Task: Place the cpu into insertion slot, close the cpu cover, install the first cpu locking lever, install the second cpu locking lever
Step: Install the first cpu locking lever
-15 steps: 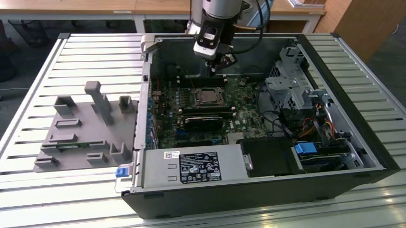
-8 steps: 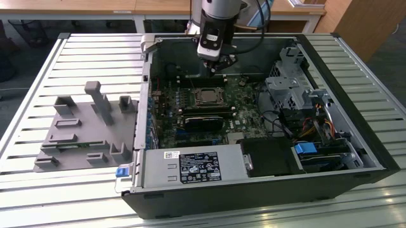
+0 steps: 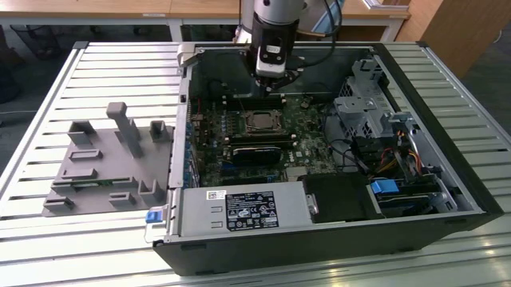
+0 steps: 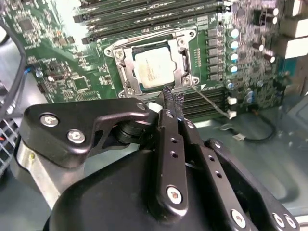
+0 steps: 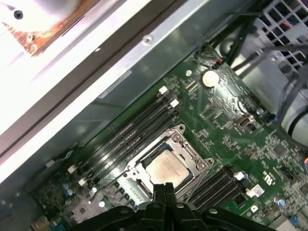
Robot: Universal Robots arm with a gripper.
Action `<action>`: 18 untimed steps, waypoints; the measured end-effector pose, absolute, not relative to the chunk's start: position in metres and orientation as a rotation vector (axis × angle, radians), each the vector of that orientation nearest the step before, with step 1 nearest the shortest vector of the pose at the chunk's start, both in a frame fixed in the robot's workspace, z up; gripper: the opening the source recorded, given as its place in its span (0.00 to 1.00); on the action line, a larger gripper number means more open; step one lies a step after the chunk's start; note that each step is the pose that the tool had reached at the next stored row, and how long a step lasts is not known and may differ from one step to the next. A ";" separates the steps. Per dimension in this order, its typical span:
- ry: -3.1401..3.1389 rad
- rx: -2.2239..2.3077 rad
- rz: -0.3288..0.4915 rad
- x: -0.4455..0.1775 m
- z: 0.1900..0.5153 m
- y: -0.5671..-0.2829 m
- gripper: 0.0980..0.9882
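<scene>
Cpu [image 4: 153,69]: silvery square chip, seated in the insertion slot [image 4: 129,67] on the green motherboard [image 4: 57,72], metal top facing up.

Cpu cover [image 4: 185,57]: thin silvery frame, lying flat over the slot, with the chip showing through its cut-out centre.

Claw [image 4: 173,100]: fingers clenched together with nothing between them, tips poised just beside one corner of the cover.

Thin metal lever [image 4: 209,101]: slants outward from that corner, near the fingertips.

Computer case [image 3: 447,119]: open, lying on a slatted tabletop [image 3: 96,66].

Grey fixture block [image 3: 88,173]: on the tabletop at the exterior view's left, beside the case.
</scene>
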State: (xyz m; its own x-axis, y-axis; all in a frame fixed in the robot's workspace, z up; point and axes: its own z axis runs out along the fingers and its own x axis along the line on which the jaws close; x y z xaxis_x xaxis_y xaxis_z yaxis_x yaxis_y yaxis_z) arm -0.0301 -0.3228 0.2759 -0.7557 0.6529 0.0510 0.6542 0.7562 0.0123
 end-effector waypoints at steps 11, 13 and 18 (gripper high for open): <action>-2.989 -0.803 -0.039 -0.030 0.276 -0.323 0.02; -3.003 -0.749 -0.038 -0.030 0.276 -0.323 0.02; -3.033 -0.628 -0.036 -0.030 0.275 -0.323 0.02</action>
State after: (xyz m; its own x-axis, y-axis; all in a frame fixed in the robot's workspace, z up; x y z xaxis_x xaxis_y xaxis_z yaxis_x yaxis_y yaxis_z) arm -0.0299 -0.3228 0.2753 -0.9169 0.3963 0.0478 0.3973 0.9176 0.0140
